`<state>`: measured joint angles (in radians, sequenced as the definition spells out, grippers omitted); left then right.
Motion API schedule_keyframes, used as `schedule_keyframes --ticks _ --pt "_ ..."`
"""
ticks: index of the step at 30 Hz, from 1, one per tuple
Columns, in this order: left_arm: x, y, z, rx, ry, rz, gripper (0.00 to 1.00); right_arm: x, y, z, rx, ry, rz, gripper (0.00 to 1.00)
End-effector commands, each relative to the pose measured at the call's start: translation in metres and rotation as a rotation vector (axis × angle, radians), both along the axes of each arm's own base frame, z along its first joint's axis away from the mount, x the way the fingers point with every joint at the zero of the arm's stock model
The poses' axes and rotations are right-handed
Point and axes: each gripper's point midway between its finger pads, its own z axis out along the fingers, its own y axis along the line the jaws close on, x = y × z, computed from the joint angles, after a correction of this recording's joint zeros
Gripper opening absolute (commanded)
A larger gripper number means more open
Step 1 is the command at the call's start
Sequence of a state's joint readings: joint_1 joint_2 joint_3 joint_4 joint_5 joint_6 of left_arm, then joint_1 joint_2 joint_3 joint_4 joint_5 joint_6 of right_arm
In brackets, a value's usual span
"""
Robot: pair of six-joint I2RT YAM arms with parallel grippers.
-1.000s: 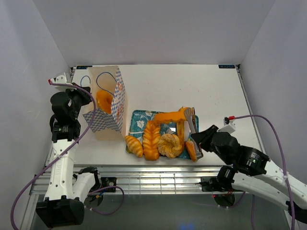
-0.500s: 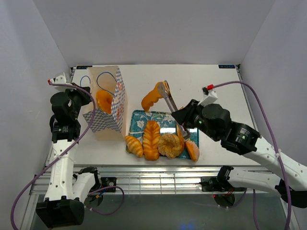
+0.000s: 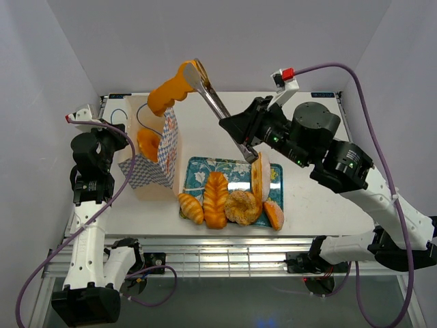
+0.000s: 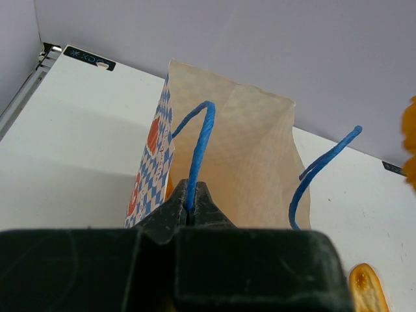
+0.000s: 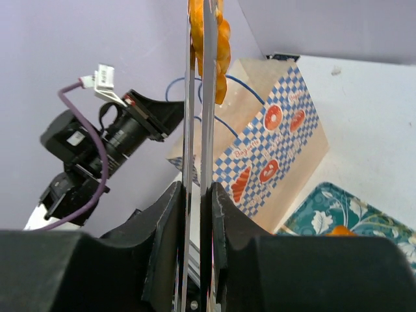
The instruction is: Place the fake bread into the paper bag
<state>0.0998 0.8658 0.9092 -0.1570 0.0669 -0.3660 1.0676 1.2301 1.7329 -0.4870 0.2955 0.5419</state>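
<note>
The paper bag (image 3: pixel 168 143) stands upright at the table's left, its mouth open, with one orange pastry (image 3: pixel 148 143) inside. My left gripper (image 3: pixel 120 134) is shut on the bag's blue cord handle (image 4: pixel 198 140); the jaws (image 4: pixel 190 195) pinch the cord. My right gripper (image 3: pixel 243 139) is shut on metal tongs (image 3: pixel 213 101), which clamp a long orange wavy-edged fake bread (image 3: pixel 169 90) high over the bag's mouth. In the right wrist view the tongs (image 5: pixel 197 130) run up to that bread (image 5: pixel 216 45), with the bag (image 5: pixel 273 143) below.
A teal floral tray (image 3: pixel 198 171) sits right of the bag, at the table's front. On and around it lie a braided loaf (image 3: pixel 216 198), a sugared doughnut (image 3: pixel 240 206), a croissant (image 3: pixel 191 208), a bun (image 3: pixel 274 215) and an upright pastry (image 3: pixel 258 176).
My right arm has lifted the tongs and bread from the tray and swung them up and left to above the bag. The left arm has stayed on the handle.
</note>
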Motion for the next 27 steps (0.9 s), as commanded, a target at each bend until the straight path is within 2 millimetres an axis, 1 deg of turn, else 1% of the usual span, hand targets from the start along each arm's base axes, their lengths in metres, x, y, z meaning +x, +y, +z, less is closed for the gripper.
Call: schedule_keyframes --ticks 1,2,5,8,9,11,12,15,16,18,19,27 --pt "-0.005 0.001 0.002 0.012 -0.012 0.008 0.00 -0.009 -0.005 0.049 0.063 -0.123 0.030 0.08" --pt "-0.005 0.001 0.002 0.012 -0.012 0.008 0.00 -0.009 -0.006 0.055 0.070 -0.135 0.030 0.08" --pt "-0.004 0.000 0.001 0.012 -0.007 0.005 0.00 -0.009 0.003 0.052 0.067 -0.131 0.047 0.08" --pt "-0.004 0.000 0.001 0.012 -0.009 0.005 0.00 -0.006 0.006 0.045 0.061 -0.126 0.039 0.08" --pt "-0.004 0.000 0.001 0.012 -0.007 0.005 0.00 -0.004 0.008 0.038 0.049 -0.119 0.038 0.08" --pt "-0.004 0.000 0.001 0.011 -0.009 0.003 0.00 -0.003 0.010 0.033 0.046 -0.117 0.033 0.08" --pt "-0.004 0.000 0.001 0.011 -0.007 0.002 0.00 -0.002 0.011 0.027 0.034 -0.111 0.034 0.08" --pt "-0.004 -0.001 0.001 0.011 -0.006 0.000 0.00 0.000 0.013 0.021 0.028 -0.108 0.031 0.08" --pt "-0.004 0.000 0.001 0.011 -0.007 0.002 0.00 0.001 0.015 0.015 0.019 -0.101 0.031 0.08" --pt "-0.004 -0.001 0.000 0.011 -0.006 -0.001 0.00 0.002 0.018 0.011 0.017 -0.098 0.033 0.08" --pt "-0.004 -0.001 0.001 0.011 -0.007 -0.001 0.00 0.002 0.020 0.006 0.009 -0.094 0.035 0.08" --pt "-0.004 -0.002 0.001 0.011 -0.007 -0.006 0.00 0.008 0.032 -0.002 0.002 -0.091 0.042 0.08"
